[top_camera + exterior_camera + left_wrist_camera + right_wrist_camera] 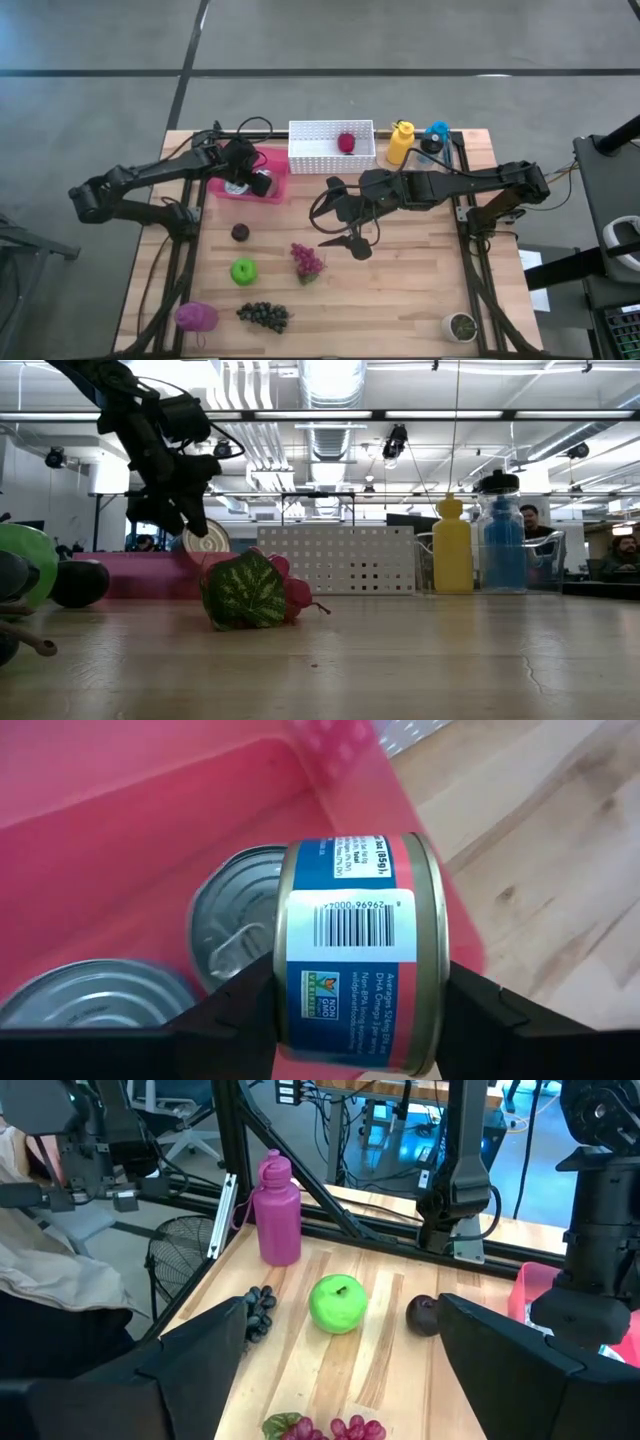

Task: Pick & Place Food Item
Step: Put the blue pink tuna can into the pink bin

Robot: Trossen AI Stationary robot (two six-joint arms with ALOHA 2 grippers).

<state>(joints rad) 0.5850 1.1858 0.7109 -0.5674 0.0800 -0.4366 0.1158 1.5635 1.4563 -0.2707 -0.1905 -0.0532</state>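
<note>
My left gripper point(250, 183) is over the pink bin point(272, 160) at the table's far left and is shut on a small tin can point(350, 950) with a blue and red label. Two more cans point(235, 915) lie in the bin below it. In the low view the can point(205, 542) shows its flat end at the height of the bin's rim. My right gripper point(350, 240) hangs open over the middle of the table, beside the red grapes point(307, 260), touching nothing. The green apple point(243, 269) and dark plum point(240, 232) rest on the wood. My left gripper pinches the can between its two fingers point(240, 1010), one on each flat end. The fingers slant down from above. The can lies on its side in the hold, flat ends outward, above the two cans in the pink bin point(150, 810).
A white perforated basket point(310, 150) holding a red item point(346, 142) stands at the far edge, with a yellow bottle point(400, 143) and a blue bottle point(437, 133) to its right. Dark grapes point(263, 315) and a magenta bottle point(196, 316) lie near left; a small pot point(460, 325) stands near right.
</note>
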